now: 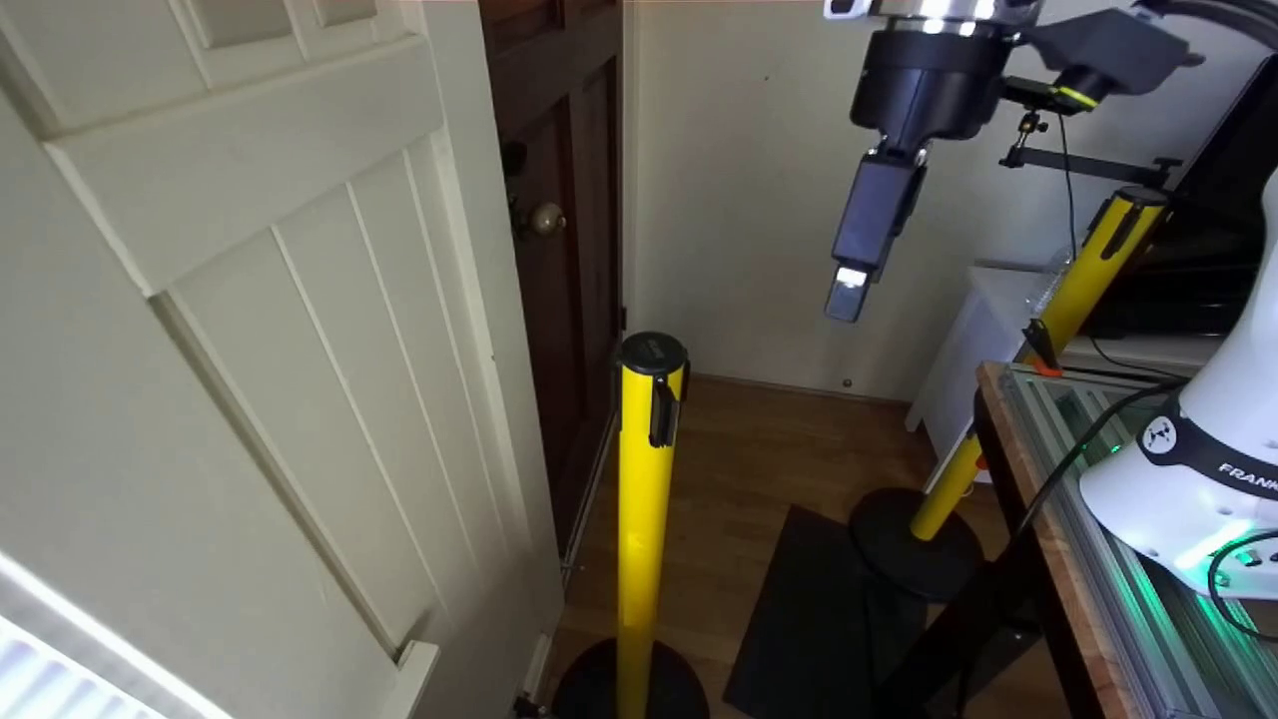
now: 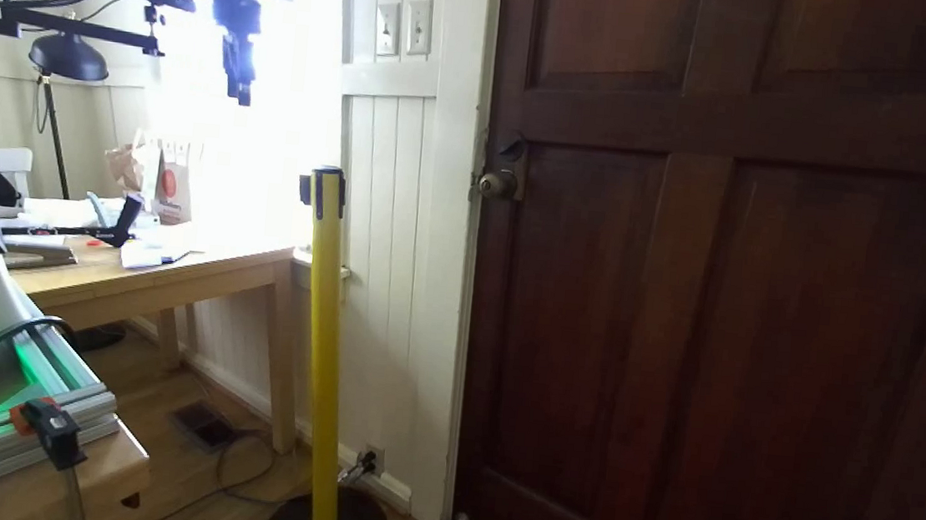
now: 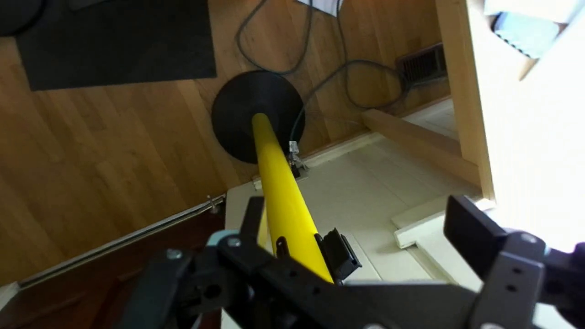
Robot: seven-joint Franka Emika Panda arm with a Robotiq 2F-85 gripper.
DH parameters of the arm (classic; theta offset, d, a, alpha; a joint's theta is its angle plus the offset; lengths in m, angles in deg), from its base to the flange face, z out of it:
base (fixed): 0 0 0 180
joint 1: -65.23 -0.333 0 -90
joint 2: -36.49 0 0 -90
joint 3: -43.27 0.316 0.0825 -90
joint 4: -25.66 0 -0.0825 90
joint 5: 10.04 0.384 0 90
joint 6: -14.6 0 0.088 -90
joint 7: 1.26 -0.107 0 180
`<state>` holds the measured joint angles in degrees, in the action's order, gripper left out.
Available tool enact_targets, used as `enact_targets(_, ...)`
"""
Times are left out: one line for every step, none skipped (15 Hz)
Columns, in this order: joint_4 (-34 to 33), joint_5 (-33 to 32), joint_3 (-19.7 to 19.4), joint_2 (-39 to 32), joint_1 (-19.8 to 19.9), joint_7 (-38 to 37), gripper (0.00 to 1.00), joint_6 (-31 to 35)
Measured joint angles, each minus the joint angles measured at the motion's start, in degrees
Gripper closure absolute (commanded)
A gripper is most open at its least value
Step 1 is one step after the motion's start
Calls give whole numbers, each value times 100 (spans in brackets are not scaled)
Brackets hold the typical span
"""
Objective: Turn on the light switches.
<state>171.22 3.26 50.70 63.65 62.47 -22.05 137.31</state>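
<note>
Two light switches sit side by side in pale plates on the white panelled wall, left of the dark door, in an exterior view: a left switch (image 2: 388, 29) and a right switch (image 2: 418, 26). They do not show in the wrist view or the remaining exterior view. My gripper (image 3: 357, 221) is open and empty in the wrist view, its black fingers wide apart. It hangs in the air pointing down in both exterior views (image 1: 849, 294) (image 2: 239, 95). It is apart from the switches, and in that exterior view its fingertips appear left of and lower than them.
A yellow post (image 1: 644, 519) stands near the white wall, below the switches; it also shows in the wrist view (image 3: 288, 196). Another yellow post (image 1: 1083, 265) leans by the bench. A dark door (image 2: 580, 262), wooden table (image 2: 168, 274) and bright window (image 2: 292, 111) are nearby.
</note>
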Motion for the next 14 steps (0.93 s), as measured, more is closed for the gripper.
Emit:
enact_targets(0,183,-12,-167,2,-100,0,233)
enact_targets(-1,372,-32,-330,3,-182,0,458)
enact_targets(-3,570,-67,-472,3,-228,0,670)
enact_targets(-6,772,-115,-585,3,-242,0,865)
enact_targets(-11,989,-177,-676,2,-246,0,1039)
enact_targets(-14,1204,-240,-742,2,-249,0,1195)
enact_targets(-16,1423,-300,-785,1,-251,0,1335)
enact_targets(-17,1644,-351,-812,1,-256,0,1465)
enact_targets(-16,1868,-395,-822,-1,-263,0,1585)
enact_targets(-16,2100,-425,-823,-3,-273,0,1709)
enact_targets(-16,2345,-442,-823,-8,-284,0,1849)
enact_targets(-15,2592,-444,-823,-17,-302,0,2005)
enact_targets(-16,2851,-442,-826,-40,-323,0,2195)
enact_targets(-17,3113,-436,-831,-65,-334,0,2398)
